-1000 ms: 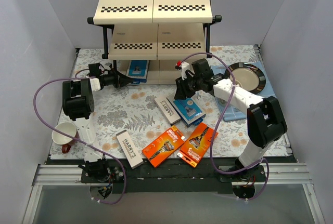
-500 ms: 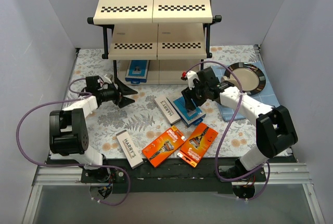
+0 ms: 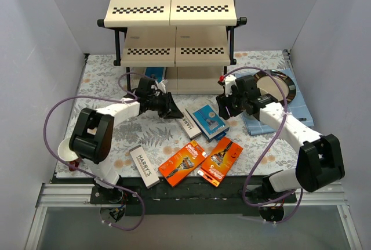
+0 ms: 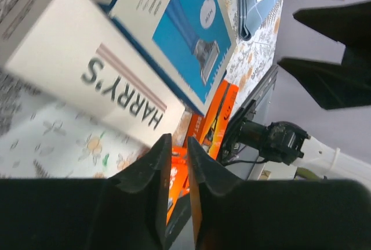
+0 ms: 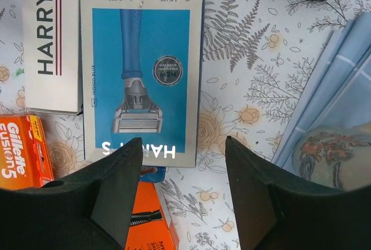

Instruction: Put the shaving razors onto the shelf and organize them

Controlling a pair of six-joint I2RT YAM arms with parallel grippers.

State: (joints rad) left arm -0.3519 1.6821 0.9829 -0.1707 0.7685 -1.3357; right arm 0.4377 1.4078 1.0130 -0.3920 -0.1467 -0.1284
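The shelf point(image 3: 145, 0) stands at the back. One blue-and-white box point(image 3: 152, 73) lies under it on the lowest tier, partly hidden by my left arm. A second blue-and-white box point(image 3: 210, 119) point(image 5: 142, 70) point(image 4: 179, 24) lies mid-table beside a HARRY'S box point(image 3: 186, 123) point(image 4: 87, 70) point(image 5: 49, 41). Two orange Gillette cards point(image 3: 183, 163) point(image 3: 219, 161) and another HARRY'S box point(image 3: 144, 166) lie near the front. My left gripper point(image 3: 168, 106) point(image 4: 178, 140) is shut and empty, just left of the middle HARRY'S box. My right gripper point(image 3: 223, 108) point(image 5: 182, 141) is open and empty over the blue-and-white box's right edge.
A dark-rimmed plate point(image 3: 275, 84) sits at the right on a folded blue cloth point(image 3: 261, 123) point(image 5: 336, 87). The beige mug point(image 3: 65, 152) stands at the front left, partly behind my left arm. Grey walls close in both sides.
My left arm has swung right from the table's left side to the middle HARRY'S box. My right gripper has moved right, off the blue-and-white box, which now lies uncovered.
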